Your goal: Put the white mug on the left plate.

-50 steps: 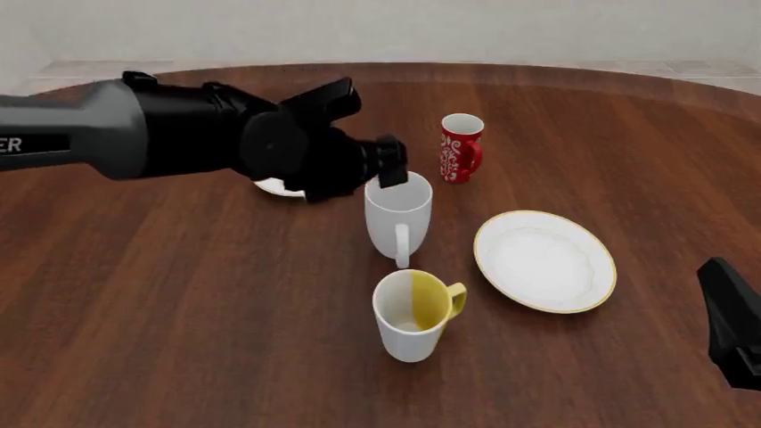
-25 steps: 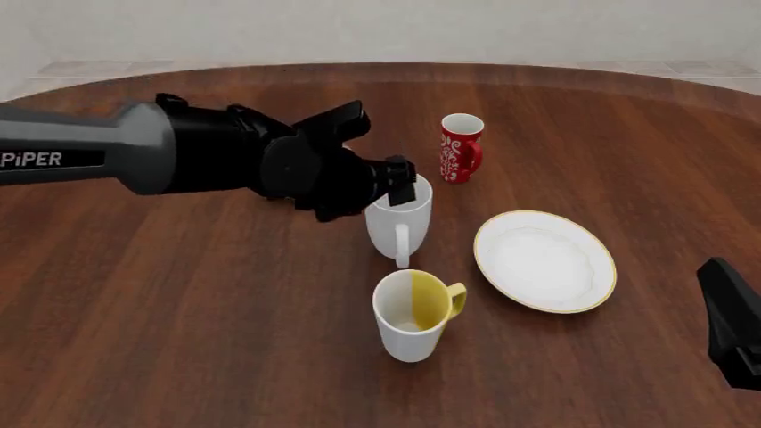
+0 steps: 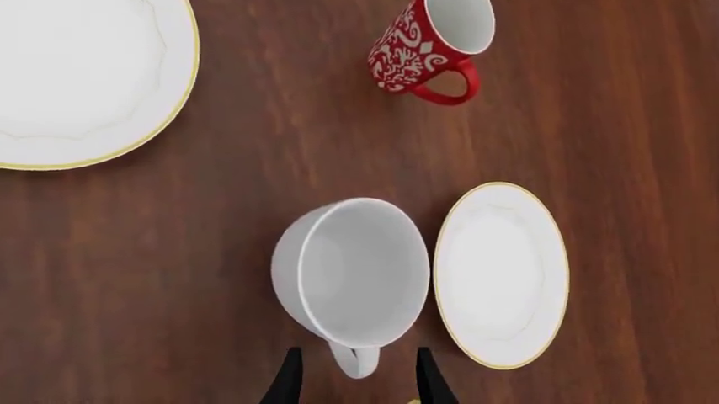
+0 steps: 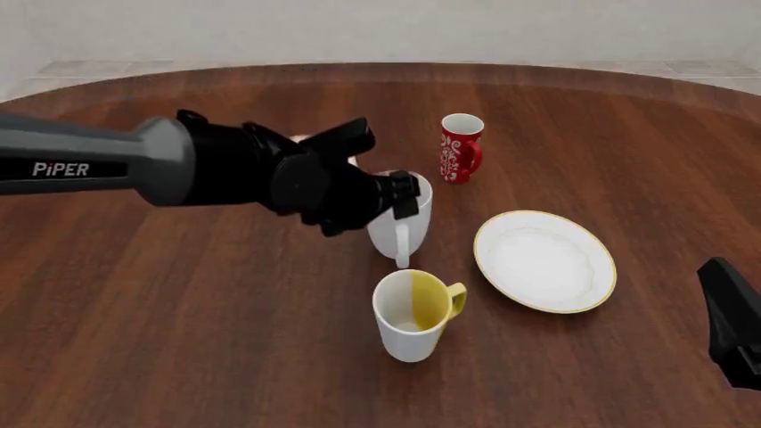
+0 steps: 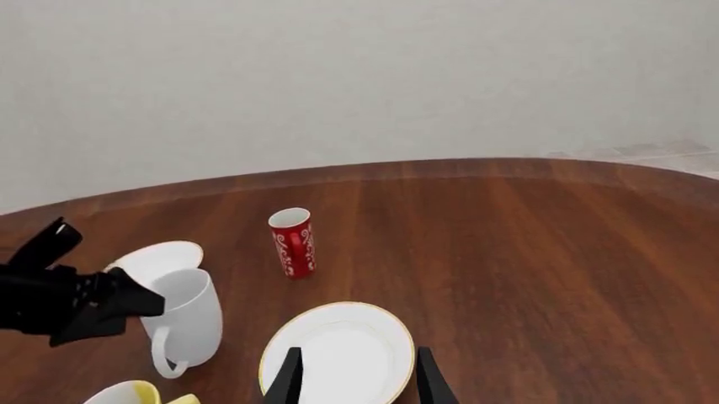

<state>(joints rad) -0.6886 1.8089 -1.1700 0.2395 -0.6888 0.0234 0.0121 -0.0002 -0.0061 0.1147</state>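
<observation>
The white mug [image 4: 397, 234] stands upright mid-table with its handle toward the camera. It also shows in the left wrist view [image 3: 353, 269] and the right wrist view [image 5: 187, 323]. My left gripper [image 4: 405, 198] hovers over the mug's rim. In the left wrist view it [image 3: 359, 389] is open, a finger on either side of the handle without touching it. The left plate [image 3: 501, 274] lies right beside the mug; the arm hides it in the front view, and it shows in the right wrist view [image 5: 157, 257]. My right gripper [image 5: 357, 383] is open and empty, low at the front right [image 4: 732, 330].
A small red patterned mug [image 4: 461, 148] stands behind the white mug. A larger gold-rimmed plate [image 4: 544, 260] lies to its right. A white mug with yellow inside and handle [image 4: 414, 314] stands just in front of it.
My left arm has moved slightly toward the camera and a little right, to over the white mug's handle side. The mug and the right arm have not moved.
</observation>
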